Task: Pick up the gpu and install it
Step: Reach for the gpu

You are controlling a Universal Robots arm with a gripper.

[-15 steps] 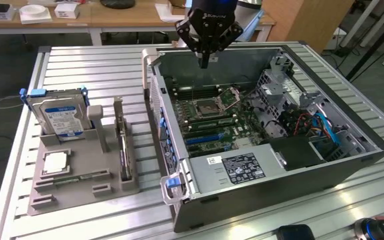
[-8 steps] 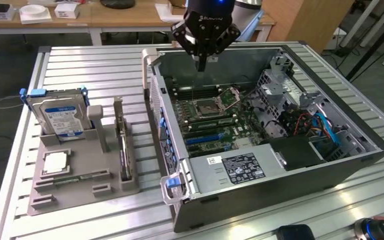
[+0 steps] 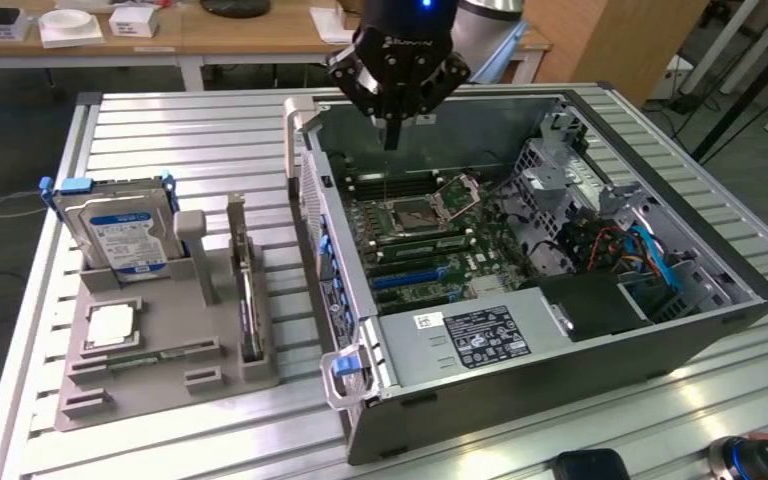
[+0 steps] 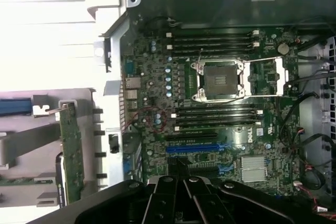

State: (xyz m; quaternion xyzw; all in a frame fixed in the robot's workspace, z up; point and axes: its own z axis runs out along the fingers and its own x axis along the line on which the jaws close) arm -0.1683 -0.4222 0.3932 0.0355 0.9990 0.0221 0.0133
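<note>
Oblique overview, close wrist view
The exterior view looks down obliquely on the gripper from well back; the wrist view looks straight down past it, near. Both share the motherboard beneath the gripper.

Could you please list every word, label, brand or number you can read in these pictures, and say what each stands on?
No text can be read for certain.
hard drive label, blue and white: print too small.
power supply label, black with white print: too small.
white sticker beside it: too small.
motherboard logo, white: blurred.
</note>
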